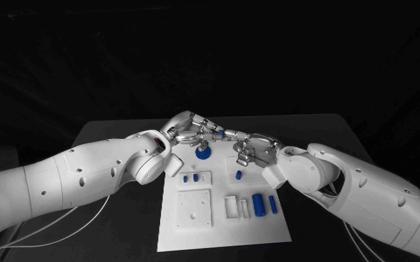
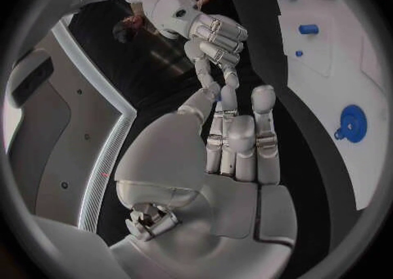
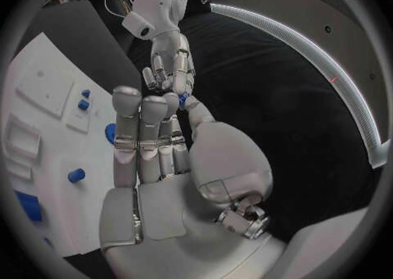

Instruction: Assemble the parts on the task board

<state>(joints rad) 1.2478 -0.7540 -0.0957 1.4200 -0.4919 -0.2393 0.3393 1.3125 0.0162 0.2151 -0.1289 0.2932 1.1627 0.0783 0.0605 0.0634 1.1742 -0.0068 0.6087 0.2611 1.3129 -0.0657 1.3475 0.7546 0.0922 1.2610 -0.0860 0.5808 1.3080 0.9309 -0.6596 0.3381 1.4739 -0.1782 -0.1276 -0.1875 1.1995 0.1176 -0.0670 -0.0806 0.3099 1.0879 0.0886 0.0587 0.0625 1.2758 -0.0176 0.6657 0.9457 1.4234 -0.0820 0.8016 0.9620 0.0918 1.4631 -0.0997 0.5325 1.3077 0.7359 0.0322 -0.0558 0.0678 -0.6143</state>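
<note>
Above the far end of the white task board [image 1: 223, 231], my left hand [image 1: 184, 130] and right hand [image 1: 249, 147] meet fingertip to fingertip. A small blue part [image 1: 219, 131] sits between them; the left wrist view shows it [image 2: 219, 97] between my left thumb and a finger, and the right wrist view shows it [image 3: 182, 99] at my right thumb tip. Both hands pinch it, and most of it is hidden. Just below the hands, a round blue part [image 1: 203, 153] lies on the board.
Other blue parts lie on the board: two small pegs [image 1: 191, 178] on the left, one peg [image 1: 238, 174] near my right hand, and a larger cylinder [image 1: 259, 204] with a thinner one [image 1: 272, 204] beside white blocks [image 1: 236, 206]. A square white plate [image 1: 193, 207] occupies the near left.
</note>
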